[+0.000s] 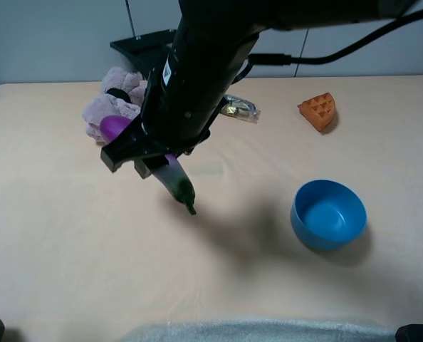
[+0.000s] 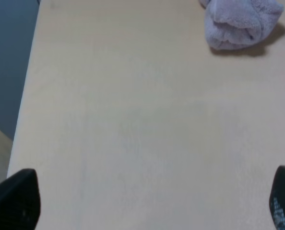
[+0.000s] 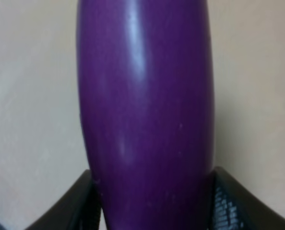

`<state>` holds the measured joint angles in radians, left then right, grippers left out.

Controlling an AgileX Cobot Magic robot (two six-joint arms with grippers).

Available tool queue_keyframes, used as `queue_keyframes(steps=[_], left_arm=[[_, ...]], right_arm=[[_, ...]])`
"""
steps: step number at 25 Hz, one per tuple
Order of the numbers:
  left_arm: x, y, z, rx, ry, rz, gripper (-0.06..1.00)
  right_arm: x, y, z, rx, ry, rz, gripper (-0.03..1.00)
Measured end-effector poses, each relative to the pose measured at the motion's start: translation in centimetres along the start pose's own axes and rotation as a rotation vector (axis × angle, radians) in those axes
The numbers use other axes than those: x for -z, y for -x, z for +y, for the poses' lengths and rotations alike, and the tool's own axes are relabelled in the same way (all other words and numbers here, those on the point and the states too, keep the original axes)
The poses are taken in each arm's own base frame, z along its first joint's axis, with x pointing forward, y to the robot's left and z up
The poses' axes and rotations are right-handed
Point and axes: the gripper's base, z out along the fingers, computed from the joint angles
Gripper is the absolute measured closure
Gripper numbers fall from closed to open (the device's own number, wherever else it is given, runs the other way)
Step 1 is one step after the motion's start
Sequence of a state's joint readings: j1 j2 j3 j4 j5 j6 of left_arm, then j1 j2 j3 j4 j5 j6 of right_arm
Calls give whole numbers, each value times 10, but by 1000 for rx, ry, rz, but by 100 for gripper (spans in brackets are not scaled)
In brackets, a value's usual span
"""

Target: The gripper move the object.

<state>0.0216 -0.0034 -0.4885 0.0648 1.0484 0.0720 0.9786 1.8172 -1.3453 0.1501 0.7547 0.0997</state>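
Observation:
My right gripper (image 1: 151,160) reaches across from the upper right to left of the table's middle and is shut on the eggplant (image 1: 177,182). The eggplant hangs tilted above the table, its purple end by the plush toy and its dark green stem tip pointing down toward the front. In the right wrist view the glossy purple body (image 3: 145,110) fills the frame between my two dark fingers (image 3: 85,203). My left gripper (image 2: 149,201) is open and empty over bare table; only its fingertips (image 2: 15,199) show.
A pink plush toy (image 1: 115,100) lies just behind the held eggplant and also shows in the left wrist view (image 2: 243,24). A blue bowl (image 1: 329,214) stands at the right front. An orange waffle wedge (image 1: 318,110) and a small wrapped item (image 1: 240,108) lie farther back.

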Motion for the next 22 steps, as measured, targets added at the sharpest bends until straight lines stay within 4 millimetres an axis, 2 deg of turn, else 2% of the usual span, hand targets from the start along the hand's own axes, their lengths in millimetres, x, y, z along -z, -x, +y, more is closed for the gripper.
queue_keyframes(steps=[4, 9, 22], left_arm=[[0, 0, 0, 0, 0, 0, -1], [0, 0, 0, 0, 0, 0, -1], [0, 0, 0, 0, 0, 0, -1]], right_arm=[[14, 13, -29, -72, -29, -13, 62], [26, 20, -66, -151, -73, -12, 62], [41, 16, -137, -274, -149, -12, 62]])
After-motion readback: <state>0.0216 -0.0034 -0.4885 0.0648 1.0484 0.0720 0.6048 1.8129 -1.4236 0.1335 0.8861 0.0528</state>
